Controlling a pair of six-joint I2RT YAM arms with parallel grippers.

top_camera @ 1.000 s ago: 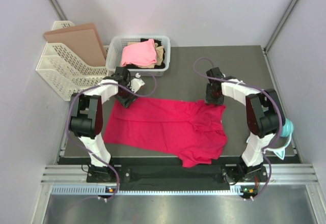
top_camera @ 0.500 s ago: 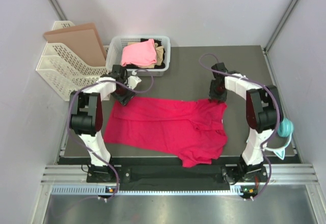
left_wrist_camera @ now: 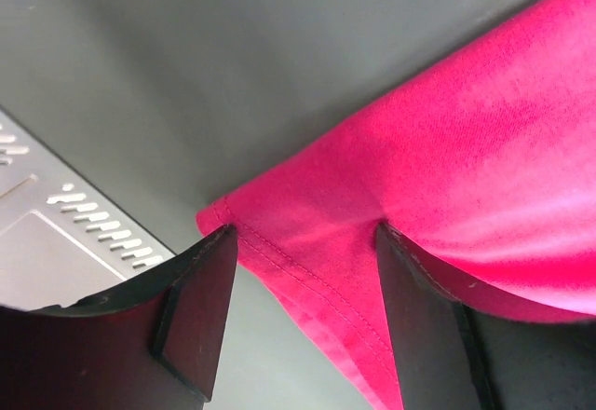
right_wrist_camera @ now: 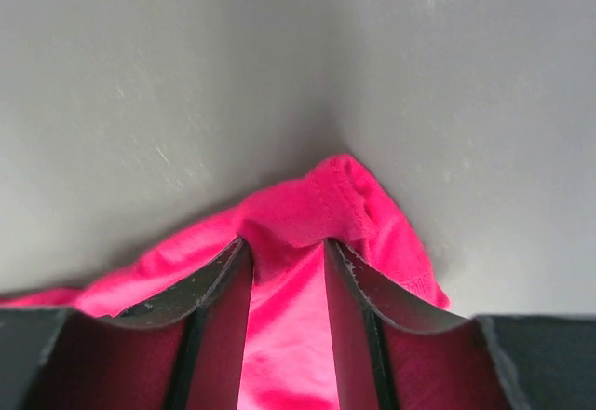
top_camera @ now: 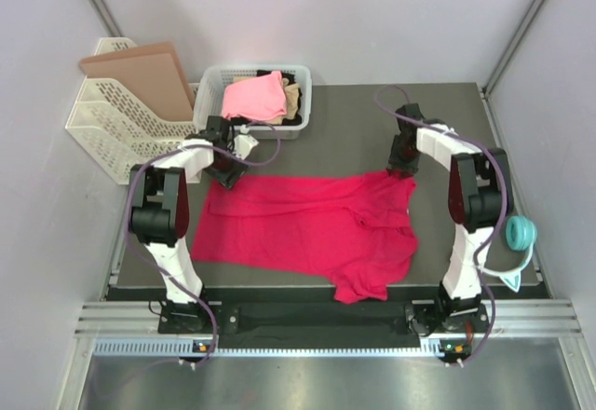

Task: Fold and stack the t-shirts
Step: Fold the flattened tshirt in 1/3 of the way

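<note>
The crimson-magenta t-shirt [top_camera: 307,228] lies spread flat on the dark table. My left gripper [top_camera: 227,171] is at its far left corner, and my right gripper [top_camera: 402,162] is at its far right corner. In the left wrist view the hemmed corner [left_wrist_camera: 307,252] sits between my fingers [left_wrist_camera: 200,303], lying on the table. In the right wrist view my gripper [right_wrist_camera: 287,247] is shut on a bunched tip of the shirt [right_wrist_camera: 312,200]. The light pink shirt [top_camera: 253,98], tan shirt [top_camera: 292,101] and black shirt [top_camera: 291,78] lie in the basket.
The white mesh basket [top_camera: 207,84] stands at the back, just beyond my left gripper. A white rack [top_camera: 107,130] with brown boards [top_camera: 149,75] stands at the far left. A teal object [top_camera: 518,233] hangs off the table's right edge. Side walls close in.
Both grippers have moved toward the far side, the right one more. The shirt's far edge has followed them and is now pulled straighter.
</note>
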